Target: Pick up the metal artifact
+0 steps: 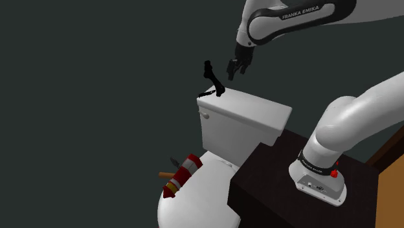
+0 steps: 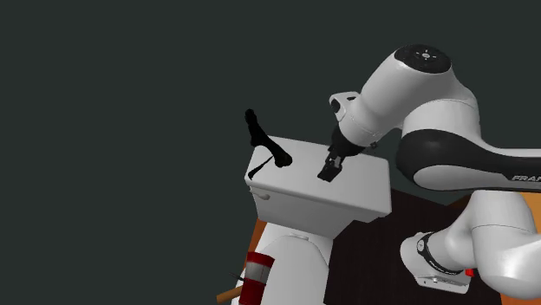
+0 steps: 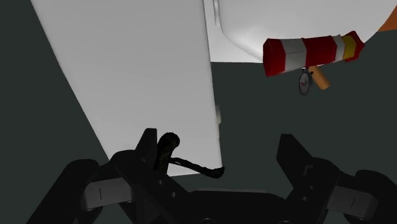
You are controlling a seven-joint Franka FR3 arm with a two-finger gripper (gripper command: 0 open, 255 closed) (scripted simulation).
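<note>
Artifact: drawn flat black with no sheen, a knobbed rod with a thin curled wire tail. It is set on the tank lid, at the lid's 9 o'clock corner in the shoulder view, lower end on the lid, rod tilted toward 11 o'clock.

Tank: white, smooth, boxy, with a rounded lid edge. The seat cover below it is white and smooth. On it a cylinder is laid, banded red and white, with an orange stub at its 9 o'clock.

In the second exterior view the artifact is seen leaning out past the lid corner, tail hanging over the edge, and the claw is seen over the lid at the artifact's 3 o'clock, apart from it. In the wrist view a yellow band is shown on the cylinder, and the artifact is seen just beside one finger.

Claw: released, fingers wide apart, nothing clasped. In the shoulder view the claw is held at the artifact's 2 o'clock, near but not touching.

Arm: raised from the dark box stand at 4 o'clock, arched over, forearm brought in from 2 o'clock, wrist pointed down at the lid.
</note>
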